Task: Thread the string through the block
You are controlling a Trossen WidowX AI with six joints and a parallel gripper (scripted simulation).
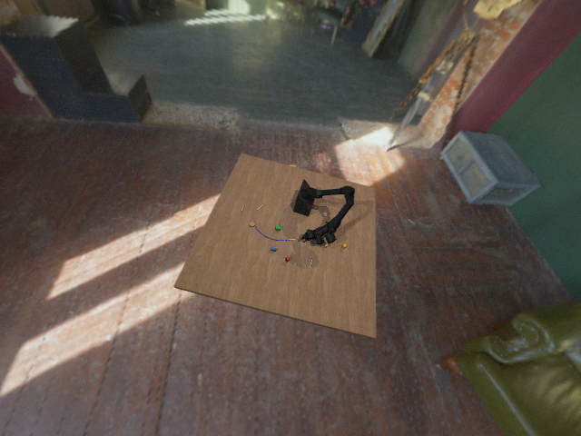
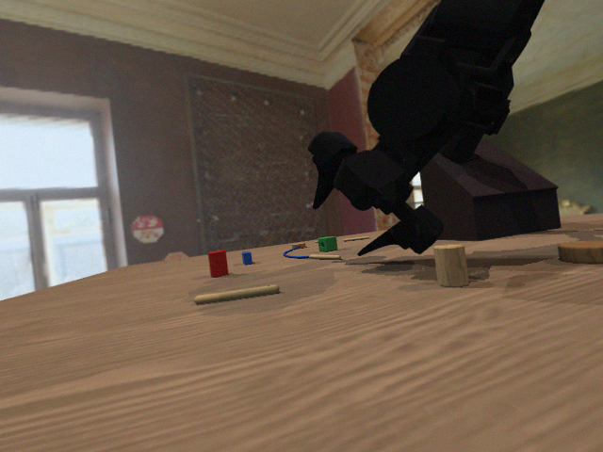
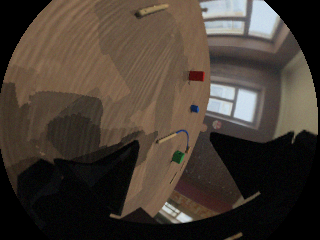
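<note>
The green block (image 1: 278, 228) (image 2: 327, 243) (image 3: 178, 157) stands on the table, with a dark hole showing in its side. The round wooden button (image 1: 252, 223) (image 2: 298, 245) (image 3: 188, 149) lies beyond it. The blue string (image 2: 288, 253) (image 3: 182, 131) curves from the button around the block, outside it, to the thin stick (image 1: 291, 240) (image 2: 325, 256) (image 3: 167, 138), which lies flat on the table. My gripper (image 2: 337, 231) (image 3: 175, 140) is wide open and empty, tilted, above the table near the stick's free end, one fingertip low and the other higher. It touches neither stick nor block.
A red piece (image 1: 287, 259) (image 2: 218, 264) (image 3: 196, 76), a blue piece (image 1: 272, 249) (image 2: 247, 257) (image 3: 194, 109) and a loose stick (image 1: 310, 262) (image 2: 237, 295) (image 3: 153, 10) lie on one side. A wooden cylinder (image 2: 451, 266), a wooden disc (image 2: 581, 252) and a yellow piece (image 1: 344, 245) stand nearer the arm's side.
</note>
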